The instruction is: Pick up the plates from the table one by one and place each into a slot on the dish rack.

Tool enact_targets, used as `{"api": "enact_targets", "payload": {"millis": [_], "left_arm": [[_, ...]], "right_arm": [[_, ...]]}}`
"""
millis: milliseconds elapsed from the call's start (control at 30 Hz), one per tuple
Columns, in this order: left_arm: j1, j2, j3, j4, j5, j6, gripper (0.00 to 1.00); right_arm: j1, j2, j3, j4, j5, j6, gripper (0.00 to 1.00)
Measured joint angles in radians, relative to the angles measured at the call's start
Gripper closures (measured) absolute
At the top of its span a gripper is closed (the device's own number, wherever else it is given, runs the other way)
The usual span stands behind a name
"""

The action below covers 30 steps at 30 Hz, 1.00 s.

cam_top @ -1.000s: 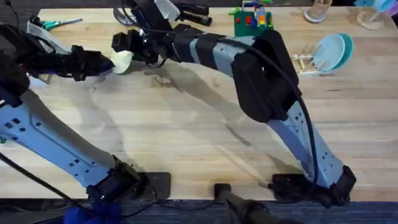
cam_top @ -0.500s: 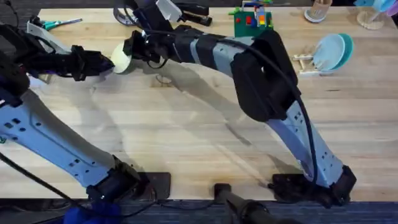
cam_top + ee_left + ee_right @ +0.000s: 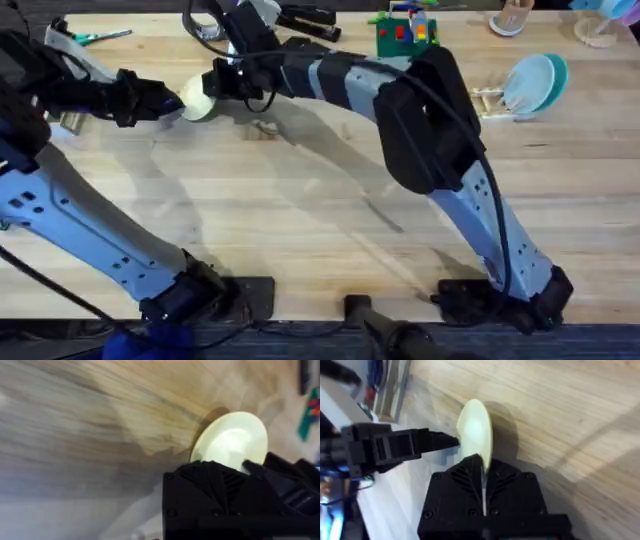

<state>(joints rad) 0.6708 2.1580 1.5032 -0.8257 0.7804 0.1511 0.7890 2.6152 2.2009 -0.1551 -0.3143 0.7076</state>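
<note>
The cream-yellow plate (image 3: 197, 99) is held up on edge over the far left of the table (image 3: 300, 220). My right gripper (image 3: 224, 80) has reached across and is shut on its rim; in the right wrist view the plate (image 3: 476, 427) stands edge-on between the closed fingers (image 3: 470, 477). My left gripper (image 3: 168, 99) points at the plate from the left, and its tip (image 3: 451, 441) touches the plate's edge. The left wrist view shows the plate's face (image 3: 231, 442). The light blue plate (image 3: 532, 82) stands in the dish rack (image 3: 489, 100) at the far right.
A green baseplate with bricks (image 3: 404, 30) sits at the back centre. Tools (image 3: 88, 39) lie at the back left, and a cup (image 3: 511, 18) stands at the back right. The right arm spans the table's middle.
My right gripper has shifted a little to the right at the plate's rim. The plate stays at about the same spot between the two grippers. The left arm has barely moved.
</note>
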Motion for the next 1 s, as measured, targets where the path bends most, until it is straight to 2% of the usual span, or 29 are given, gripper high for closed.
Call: {"api": "enact_targets", "payload": {"millis": [167, 300, 433, 600, 800, 1000], "left_arm": [[-0.066, -0.089, 0.001, -0.061, -0.155, 0.016, 0.962], [-0.119, -0.197, 0.006, -0.085, -0.231, 0.026, 0.962], [-0.144, -0.312, 0.017, -0.125, -0.259, 0.036, 0.962], [-0.145, -0.440, 0.018, -0.219, -0.279, 0.058, 0.960], [-0.153, -0.541, 0.018, -0.324, -0.292, 0.076, 0.961], [-0.193, -0.637, 0.018, -0.413, -0.306, 0.097, 0.961]], "right_arm": [[-0.014, 0.000, 0.053, -0.089, -0.009, -0.135, 0.971], [-0.033, 0.000, 0.131, -0.217, -0.008, -0.247, 0.973], [-0.055, 0.000, 0.242, -0.401, -0.002, -0.359, 0.972], [-0.079, 0.000, 0.405, -0.620, 0.050, -0.479, 0.972], [-0.096, -0.005, 0.594, -0.848, 0.118, -0.590, 0.972], [-0.100, -0.025, 0.836, -1.161, 0.210, -0.653, 0.972]]}}
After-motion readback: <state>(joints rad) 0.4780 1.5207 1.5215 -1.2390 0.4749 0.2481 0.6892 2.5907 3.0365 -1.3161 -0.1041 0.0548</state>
